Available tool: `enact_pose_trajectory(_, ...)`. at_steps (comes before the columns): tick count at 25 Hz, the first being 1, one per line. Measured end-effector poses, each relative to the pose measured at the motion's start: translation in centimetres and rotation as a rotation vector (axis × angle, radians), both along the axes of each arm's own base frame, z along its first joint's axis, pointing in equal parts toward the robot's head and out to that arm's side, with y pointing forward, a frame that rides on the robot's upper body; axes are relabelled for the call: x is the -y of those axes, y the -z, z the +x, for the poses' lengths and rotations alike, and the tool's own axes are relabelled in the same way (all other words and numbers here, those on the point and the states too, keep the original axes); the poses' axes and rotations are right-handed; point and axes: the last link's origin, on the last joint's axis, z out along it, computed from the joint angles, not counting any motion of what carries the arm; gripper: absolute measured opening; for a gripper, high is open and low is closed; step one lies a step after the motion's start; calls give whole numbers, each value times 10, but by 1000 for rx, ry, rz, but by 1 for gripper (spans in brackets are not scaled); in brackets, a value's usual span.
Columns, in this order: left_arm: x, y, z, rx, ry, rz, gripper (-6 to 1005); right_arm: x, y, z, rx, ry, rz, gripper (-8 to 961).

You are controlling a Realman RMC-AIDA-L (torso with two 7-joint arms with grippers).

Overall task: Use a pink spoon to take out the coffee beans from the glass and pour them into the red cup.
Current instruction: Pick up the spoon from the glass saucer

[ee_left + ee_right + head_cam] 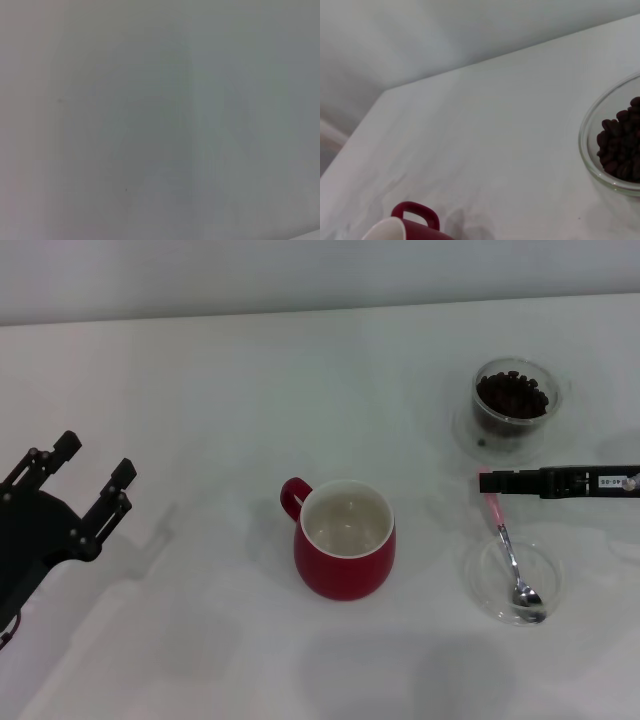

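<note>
Red cup (345, 539) sits mid-table, glass (511, 400) of coffee beans (512, 392) behind it to the right. Right pincer (487, 482) hovers over the pink spoon (511, 552), grip state unclear; a missed pinch could skid it. Left pincer (88, 476) spread, idle.

Pink spoon (512, 558) in dish; beans (511, 393) fill glass (512, 406)

The cup (345, 540) sits in the middle of the table (200, 390). Far off to its right and farther back stands the glass (512, 405) – the beans (511, 393) are in it. Nearer, right of the cup, lies a dish (490, 590) – the spoon (512, 562) rests in it
</note>
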Motion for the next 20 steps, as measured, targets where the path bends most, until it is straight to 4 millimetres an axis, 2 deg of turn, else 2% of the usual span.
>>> enact_pose_trajectory(20,-1,-1,-2,-7,-7,5,651,-11,8,-3,73,-8,-31,375)
